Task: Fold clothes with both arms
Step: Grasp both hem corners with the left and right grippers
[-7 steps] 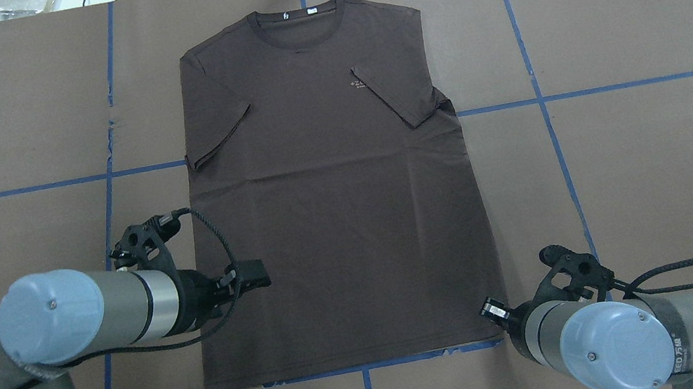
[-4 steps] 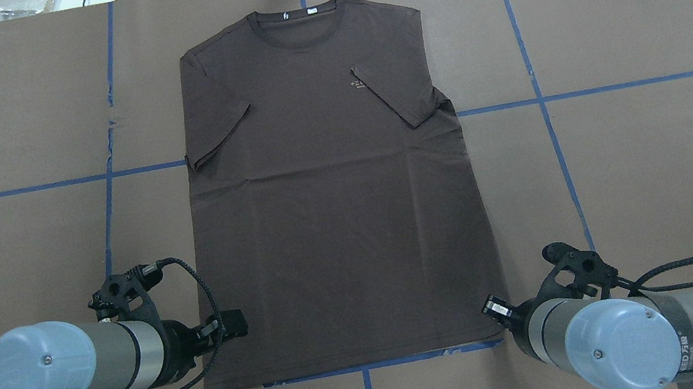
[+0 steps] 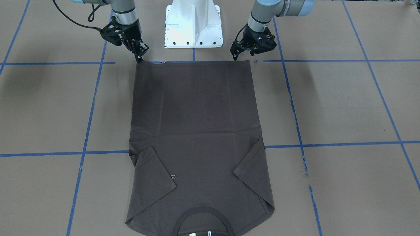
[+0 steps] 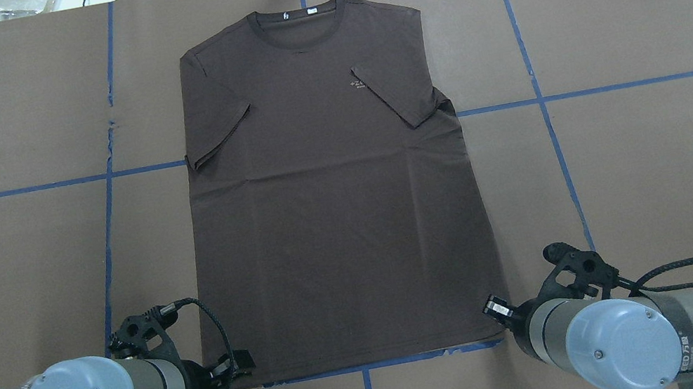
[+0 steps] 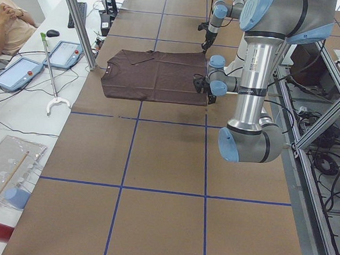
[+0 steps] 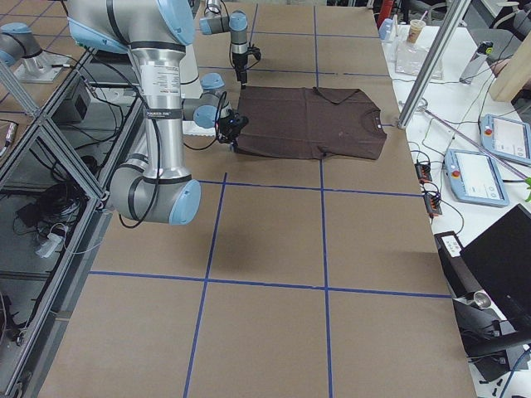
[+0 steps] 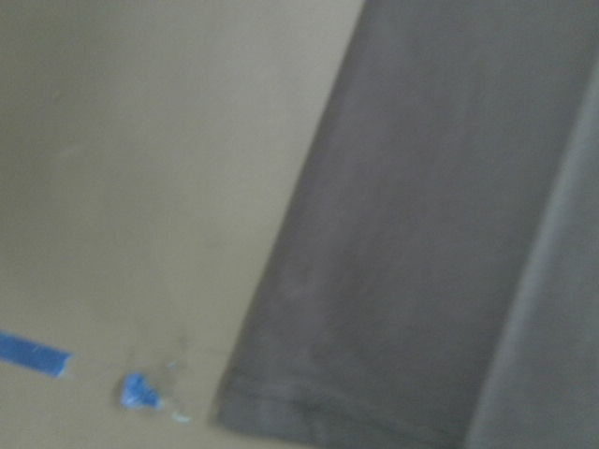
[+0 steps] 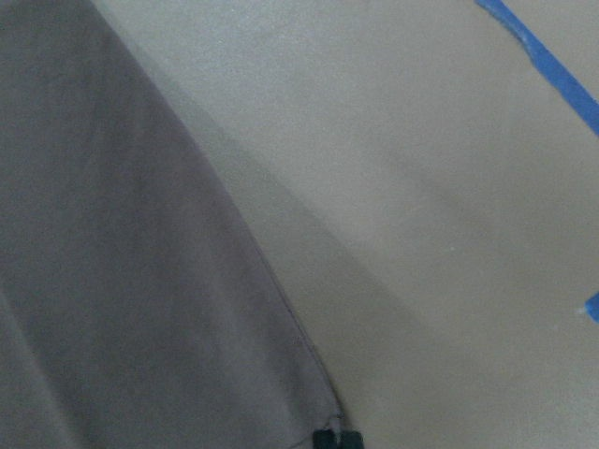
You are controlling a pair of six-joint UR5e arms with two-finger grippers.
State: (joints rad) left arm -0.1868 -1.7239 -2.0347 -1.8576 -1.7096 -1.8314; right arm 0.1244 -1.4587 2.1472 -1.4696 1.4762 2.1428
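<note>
Since the step in hand appears to be gripping the near hem, the entries run view by view.

Front-facing: T-shirt point(image 3: 193, 111), dark grey-brown, flat on the paper-covered desk point(image 3: 344, 105), collar away from the robot. Right tool point(image 3: 140, 56) tips at one hem corner point(image 3: 137, 63). Left tool point(image 3: 237, 54) is just beside the other. Left is spread, right is pinching. Advice: bite both fabric layers at the corners together, then lift evenly.

Overhead: soft matt knit with faint creases across the body. Ribbed collar point(image 4: 300, 13) is darker. Pale chest print point(image 4: 359, 84) lies partly under an inward-folded sleeve.

Side views: near-rectangular outline, square to the blue tape lines point(image 5: 130, 119).

Left wrist: blurred stitched hem corner point(image 7: 234, 412) on smooth paper.

Right wrist: curved side edge, with a black tip point(image 8: 335, 438) at the corner.
</note>
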